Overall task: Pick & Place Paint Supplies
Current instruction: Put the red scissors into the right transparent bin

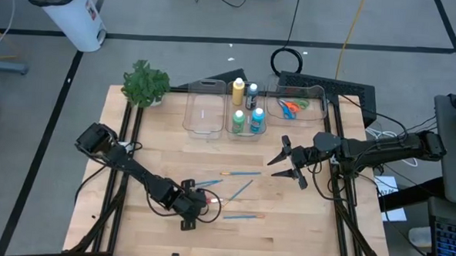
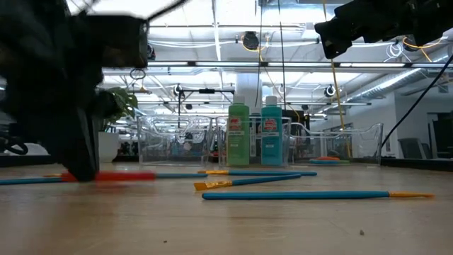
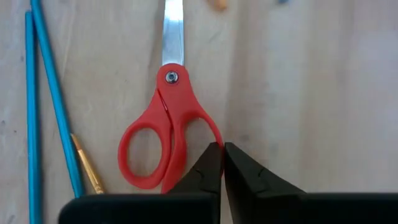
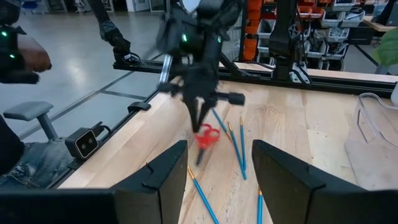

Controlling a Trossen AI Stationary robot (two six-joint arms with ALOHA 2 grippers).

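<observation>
At the near edge of the counter [image 1: 285, 238], the left hand [image 3: 222, 163] is clenched on the handle rim of the red scissors [image 3: 166, 124], not yet lifted. Five paintbrushes [image 1: 240, 174] lie around. Farther, the right hand [image 1: 286, 163] hovers released. Bottles [image 1: 238, 92] and other scissors [image 1: 290, 107] already sit in the bins [image 1: 205, 111].

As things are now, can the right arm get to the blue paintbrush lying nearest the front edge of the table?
Probably yes. The right gripper hangs open above bare wood, and nothing stands between it and that paintbrush. The left gripper, shut at the red scissors, sits close beside the brush's end, so it could crowd the approach.
</observation>
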